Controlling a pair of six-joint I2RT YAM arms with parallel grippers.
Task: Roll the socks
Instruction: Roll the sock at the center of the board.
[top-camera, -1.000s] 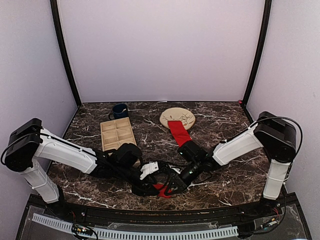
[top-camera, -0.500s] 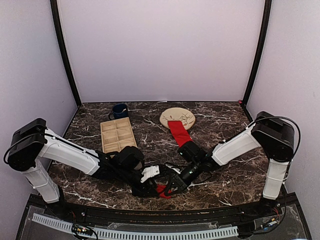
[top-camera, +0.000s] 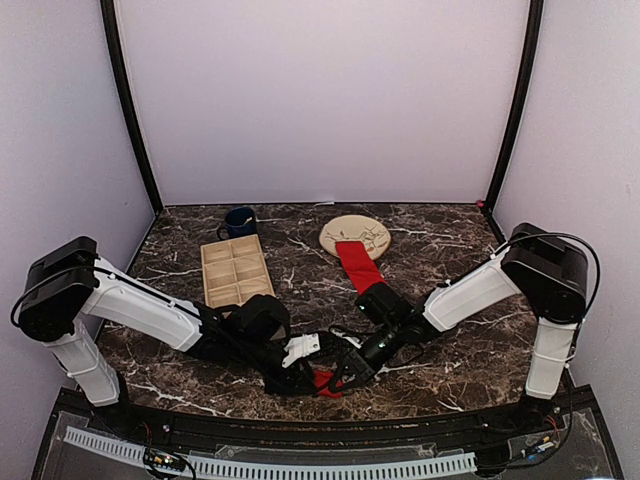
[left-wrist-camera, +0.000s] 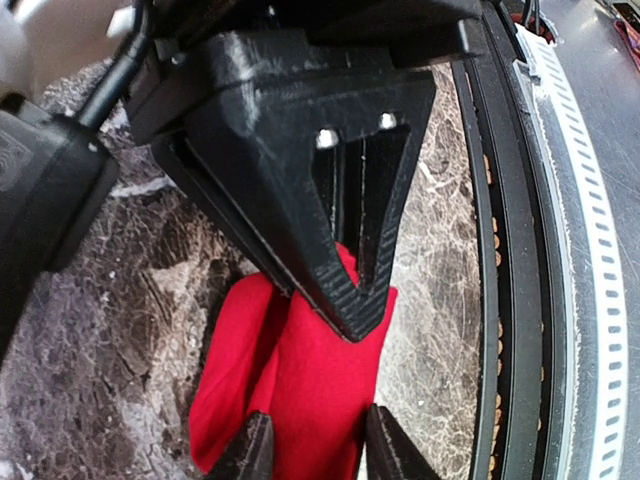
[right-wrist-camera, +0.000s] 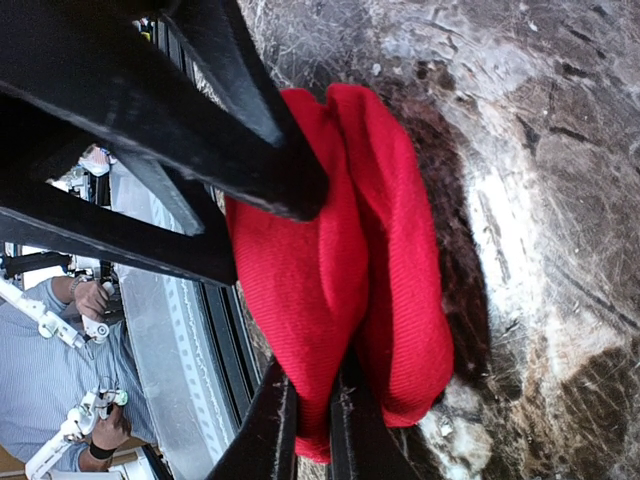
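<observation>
A bunched red sock lies near the table's front edge, between both grippers. My right gripper is shut on a fold of this sock. My left gripper comes in from the other side, and its fingertips press on either side of the sock, with fabric filling the gap. The right gripper's black fingers hang over the sock in the left wrist view. The second red sock lies flat, its far end on the beige plate.
A wooden compartment tray and a dark blue mug stand at the back left. The table's black front rail runs right beside the bunched sock. Both forearms cross the table's near half.
My left gripper's jaws have narrowed onto the bunched sock, and the left arm has edged toward it. The right gripper has kept its pinch and barely moved.
</observation>
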